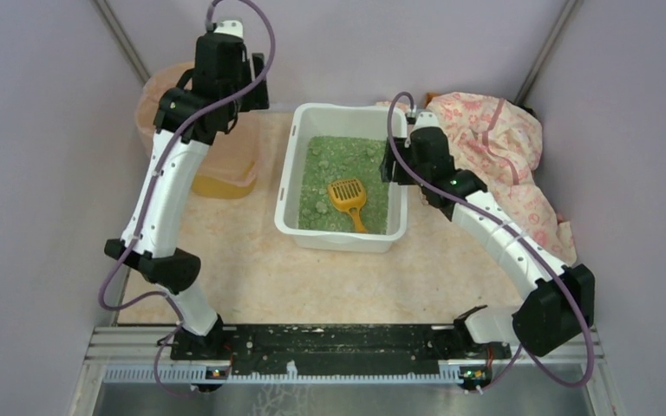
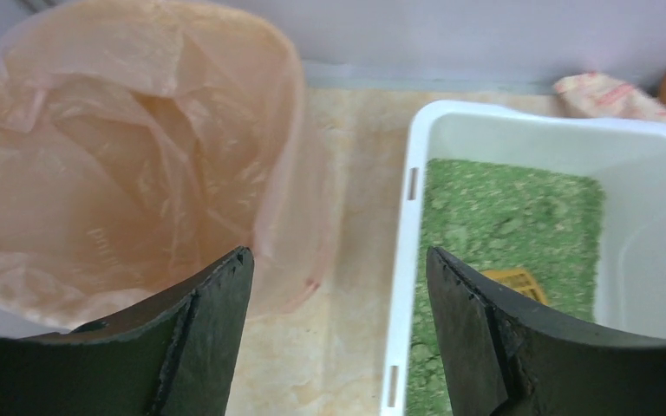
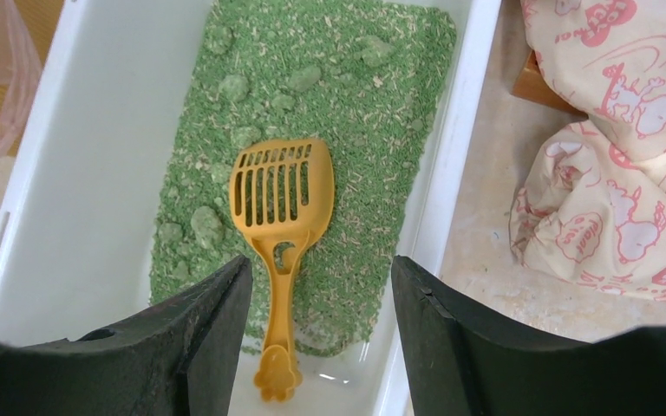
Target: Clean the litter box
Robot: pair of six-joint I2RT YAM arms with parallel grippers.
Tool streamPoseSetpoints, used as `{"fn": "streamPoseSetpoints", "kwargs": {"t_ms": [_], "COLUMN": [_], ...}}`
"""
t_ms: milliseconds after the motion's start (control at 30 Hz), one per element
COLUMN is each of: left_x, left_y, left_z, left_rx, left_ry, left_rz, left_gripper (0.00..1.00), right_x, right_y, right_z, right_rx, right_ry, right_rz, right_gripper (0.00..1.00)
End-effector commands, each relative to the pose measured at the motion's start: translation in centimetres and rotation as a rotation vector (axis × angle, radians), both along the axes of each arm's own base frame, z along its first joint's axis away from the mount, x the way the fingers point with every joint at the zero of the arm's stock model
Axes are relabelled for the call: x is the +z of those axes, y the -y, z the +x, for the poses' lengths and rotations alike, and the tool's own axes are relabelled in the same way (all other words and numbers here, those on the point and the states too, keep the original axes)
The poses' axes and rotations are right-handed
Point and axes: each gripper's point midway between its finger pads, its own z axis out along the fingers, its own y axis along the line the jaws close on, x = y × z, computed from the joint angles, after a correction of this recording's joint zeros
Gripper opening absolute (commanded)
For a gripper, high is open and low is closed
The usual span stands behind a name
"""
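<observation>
The litter box [image 1: 288, 178] is a white tub with green litter, standing mid-table. An orange-yellow slotted scoop [image 1: 349, 198] lies flat on the litter, handle toward the near wall. My right gripper [image 3: 319, 260] hangs open above the scoop's handle [image 3: 277, 321], touching nothing. Pale green clumps [image 3: 206, 224] sit in the litter beside the scoop. My left gripper [image 2: 338, 253] is open and empty, up over the gap between the peach-lined bin [image 2: 121, 156] and the box's left rim [image 2: 412, 173]. In the top view the left gripper [image 1: 258, 87] is high by the bin and the right gripper [image 1: 388, 163] is at the box's right wall.
The round bin [image 1: 212, 156] with its peach bag stands left of the box. A pink patterned cloth [image 1: 503, 147] is heaped to the right of the box, close to the right arm. Pale lavender walls close in both sides and the back.
</observation>
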Motion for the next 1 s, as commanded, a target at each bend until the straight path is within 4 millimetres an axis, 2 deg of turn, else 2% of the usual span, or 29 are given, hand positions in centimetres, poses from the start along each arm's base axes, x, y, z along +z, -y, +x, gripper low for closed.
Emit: {"fn": "streamPoseSetpoints", "kwargs": {"t_ms": [0,133,367,467,567,667,700,833,967], "left_x": [-4.5,-7.1,-9.2,-10.7,-11.3,-11.0,-10.8,-10.1,-10.4], "left_y": [-4.0,-5.6,-6.8,-7.1,-7.0,-6.7,-6.6,-6.1,-5.4], "left_z": [0.3,0.7,0.6,0.4,0.4,0.5,0.6,0.8,1.1], "left_rx": [0.027,0.060,0.070,0.076,0.069,0.055,0.049,0.022,-0.010], "left_ry": [-0.190,-0.228,-0.268,-0.299,-0.305,-0.296,-0.290,-0.278,-0.291], "left_rz": [0.063,0.059,0.073,0.086,0.086,0.075,0.072,0.061,0.055], "left_gripper": [0.78,0.77,0.75,0.70,0.63,0.54,0.45,0.27,0.03], "right_x": [1.5,1.1,0.8,0.3,-0.2,-0.8,-1.1,-1.8,-2.3], "right_y": [-0.6,-0.6,-1.0,-1.0,-0.9,-0.9,-0.9,-0.9,-0.8], "right_z": [-0.1,-0.2,-0.4,-0.5,-0.5,-0.5,-0.5,-0.6,-0.6], "right_rx": [0.020,0.023,0.037,0.036,0.034,0.032,0.031,0.031,0.026], "right_ry": [0.056,0.052,0.048,0.039,0.032,0.022,0.017,0.005,-0.003], "right_rz": [0.040,0.031,0.052,0.052,0.048,0.044,0.043,0.040,0.033], "right_gripper": [0.61,0.61,0.61,0.61,0.61,0.61,0.61,0.61,0.61]}}
